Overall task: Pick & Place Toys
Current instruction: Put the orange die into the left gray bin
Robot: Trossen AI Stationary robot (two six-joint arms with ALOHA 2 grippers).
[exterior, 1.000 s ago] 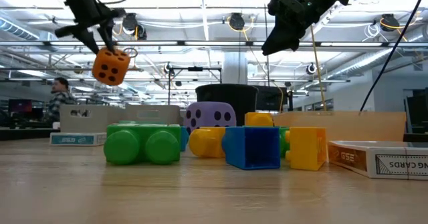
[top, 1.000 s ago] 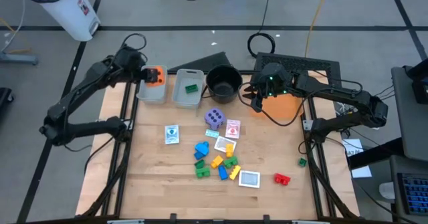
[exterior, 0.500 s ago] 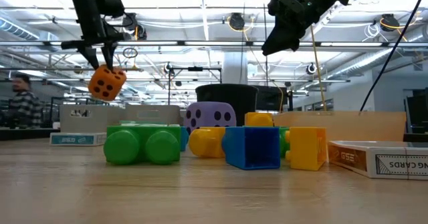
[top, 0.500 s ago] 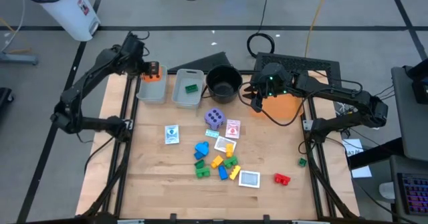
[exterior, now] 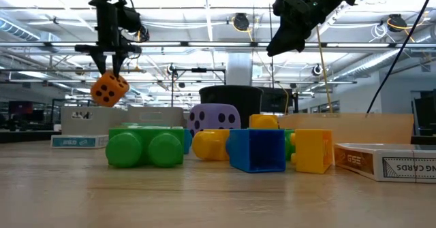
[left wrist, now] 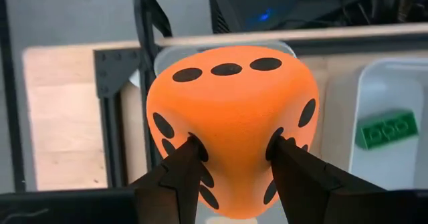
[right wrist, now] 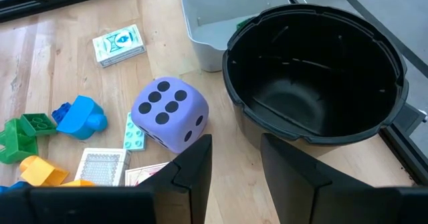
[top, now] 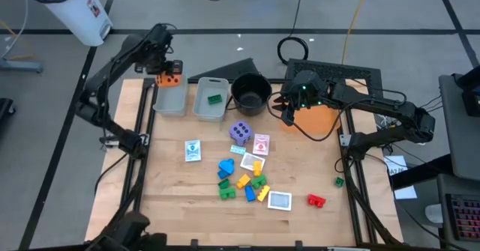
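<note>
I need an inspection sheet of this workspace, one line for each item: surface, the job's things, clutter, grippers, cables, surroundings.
Surface: wooden table, toys loose in the middle.
Job's things: orange die held above the left grey bin; green block in the second grey bin; purple die, picture cards and a block pile on the table; red block apart.
Clutter: round black pot, nothing seen inside.
Grippers: left gripper shut on the orange die; right gripper hangs near the pot, jaws apart, holding nothing.
Cables: black loops on the floor behind the table.
Surroundings: white bin on the floor.
</note>
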